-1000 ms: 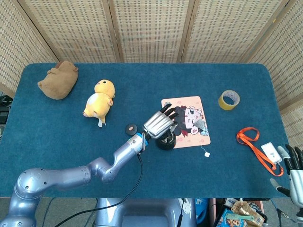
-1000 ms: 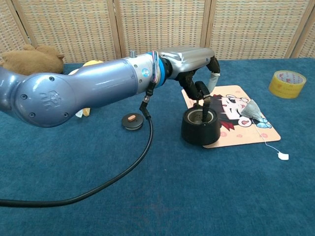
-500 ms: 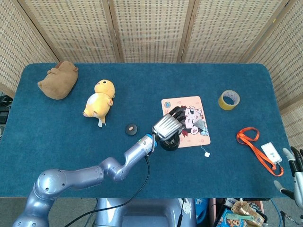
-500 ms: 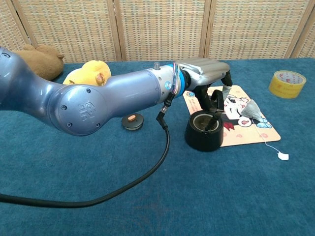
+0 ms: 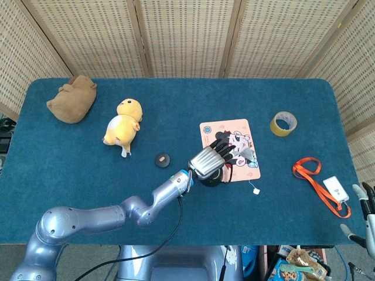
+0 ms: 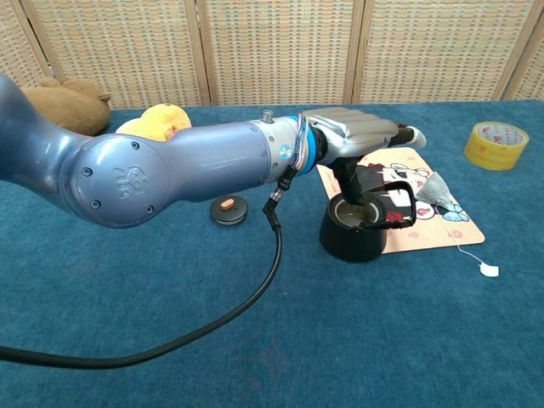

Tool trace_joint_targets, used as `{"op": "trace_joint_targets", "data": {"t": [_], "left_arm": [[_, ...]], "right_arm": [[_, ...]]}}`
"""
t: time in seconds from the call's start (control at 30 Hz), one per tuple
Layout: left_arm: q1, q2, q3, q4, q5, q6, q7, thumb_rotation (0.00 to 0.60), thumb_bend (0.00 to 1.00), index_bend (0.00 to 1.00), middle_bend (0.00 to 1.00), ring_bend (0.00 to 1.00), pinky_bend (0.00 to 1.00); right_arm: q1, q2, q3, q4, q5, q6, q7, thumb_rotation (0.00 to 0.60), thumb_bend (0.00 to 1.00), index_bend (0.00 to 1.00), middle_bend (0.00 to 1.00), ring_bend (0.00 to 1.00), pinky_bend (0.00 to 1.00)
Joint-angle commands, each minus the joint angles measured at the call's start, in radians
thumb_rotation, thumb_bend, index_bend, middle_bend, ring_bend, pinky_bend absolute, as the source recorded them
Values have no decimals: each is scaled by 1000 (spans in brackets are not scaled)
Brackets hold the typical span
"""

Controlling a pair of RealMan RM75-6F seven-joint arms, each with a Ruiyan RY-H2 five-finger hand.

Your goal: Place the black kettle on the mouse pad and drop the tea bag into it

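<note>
The black kettle stands upright with no lid, its base overlapping the near left corner of the cartoon mouse pad. Its handle lies tipped toward the right. My left hand hovers flat just above the kettle with fingers stretched out, holding nothing. The tea bag lies on the pad's right side, and its string runs to a white tag on the cloth. My right hand shows only at the lower right edge, fingers apart and empty.
A small black lid lies left of the kettle. A yellow plush and a brown plush sit at the far left. A tape roll and an orange lanyard with a white card lie on the right.
My left hand shifted the kettle slightly rightward at the pad's corner, then let go of the handle, which fell to the right. The right hand shifted slightly at the frame edge.
</note>
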Motion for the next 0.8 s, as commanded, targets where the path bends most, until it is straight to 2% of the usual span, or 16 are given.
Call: {"op": "trace_joint_targets", "data": {"t": [0.03,0.2,0.33,0.47,0.67,0.8], "left_arm": [[5,21,8,-30,-17,11,17,600,399,0,0,0,0],[23,58,12,-83,-25,39,15,600,396,0,0,0,0],[68,128,11,-183,-9,98,-13,600,395,0,0,0,0],[133,221,37,-305,9,166,-11,600,394,0,0,0,0],[282,416,97,-536,33,310,-10,600,394,0,0,0,0],[376,523,136,-643,58,402,-23,600,394,0,0,0,0]], "right_arm": [[1,-2,0,0,-2,0,-2,600,181,114,152,45,109],[3,-1,2,-4,-4,-1,-9,600,181,114,152,45,109],[8,6,6,-14,-11,0,-19,600,181,114,152,45,109],[14,9,9,-21,-15,-4,-26,600,181,114,152,45,109],[39,14,18,-26,-22,-28,-29,600,181,114,152,45,116],[52,18,24,-28,-25,-38,-27,600,181,114,152,47,128]]}}
